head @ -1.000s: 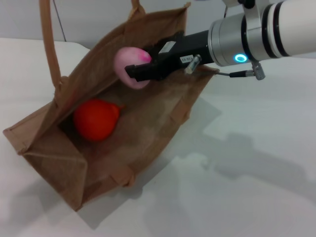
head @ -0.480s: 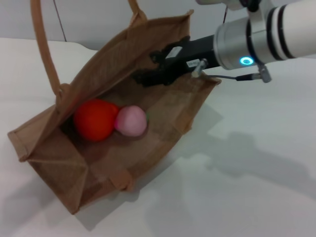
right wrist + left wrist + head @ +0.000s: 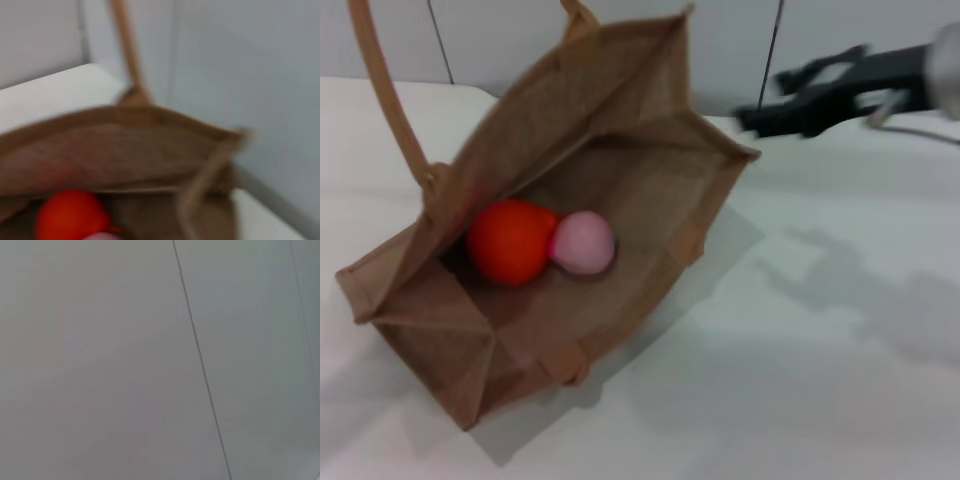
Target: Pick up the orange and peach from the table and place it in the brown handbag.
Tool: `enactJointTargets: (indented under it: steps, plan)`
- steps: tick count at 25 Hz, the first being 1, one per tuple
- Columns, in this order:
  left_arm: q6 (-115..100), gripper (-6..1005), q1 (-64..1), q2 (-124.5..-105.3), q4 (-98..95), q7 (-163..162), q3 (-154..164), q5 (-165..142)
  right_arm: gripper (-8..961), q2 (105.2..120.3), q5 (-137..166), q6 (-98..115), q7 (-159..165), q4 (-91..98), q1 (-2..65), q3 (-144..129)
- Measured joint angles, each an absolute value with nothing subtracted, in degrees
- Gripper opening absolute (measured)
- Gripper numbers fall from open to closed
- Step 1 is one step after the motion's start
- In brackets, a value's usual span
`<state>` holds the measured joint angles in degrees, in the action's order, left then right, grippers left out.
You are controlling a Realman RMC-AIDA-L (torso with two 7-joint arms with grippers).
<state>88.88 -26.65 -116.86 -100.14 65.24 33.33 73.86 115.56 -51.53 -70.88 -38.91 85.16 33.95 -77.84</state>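
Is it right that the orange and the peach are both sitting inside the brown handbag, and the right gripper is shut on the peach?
Not quite. The orange and the peach do lie together inside the brown handbag, but the right gripper holds nothing: in the head view it is open and empty, outside the bag beyond its far corner.

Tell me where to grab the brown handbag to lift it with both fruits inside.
Take the brown handbag by its upright looped handle, coming from above on its far left side. That strap is held up above the tilted bag by the left gripper, while the orange and peach rest touching in the bottom, so lifting there should keep the mouth upward.
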Motion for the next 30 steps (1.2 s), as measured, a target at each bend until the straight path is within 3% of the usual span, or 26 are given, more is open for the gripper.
enactJointTargets:
  steps: [5, 14, 18, 23, 30]
  plan:
    - [89.36, 128, -25.89, -116.74, -95.47, 67.26, 32.09, 81.56, 690, 115.55, -48.40, -70.93, -37.52, 86.18, 31.98, -71.60]
    - [87.86, 325, -24.85, -117.07, -86.68, 72.54, 30.56, 84.96, 687, 115.78, -46.74, -64.67, -39.67, 80.54, 32.14, -72.62]
    - [84.82, 558, -24.18, -117.20, -72.20, 84.58, 28.62, 87.84, 686, 115.86, -45.26, -55.59, -40.20, 79.39, 29.44, -77.14]
    - [79.99, 798, -23.74, -117.64, -59.41, 98.57, 29.56, 88.80, 683, 115.94, -44.87, -32.93, -41.60, 80.27, 22.67, -87.74]
    - [73.40, 872, -26.45, -117.69, -42.07, 115.42, 29.91, 92.82, 680, 115.93, -43.47, 12.26, -41.58, 66.89, 18.33, -105.13]
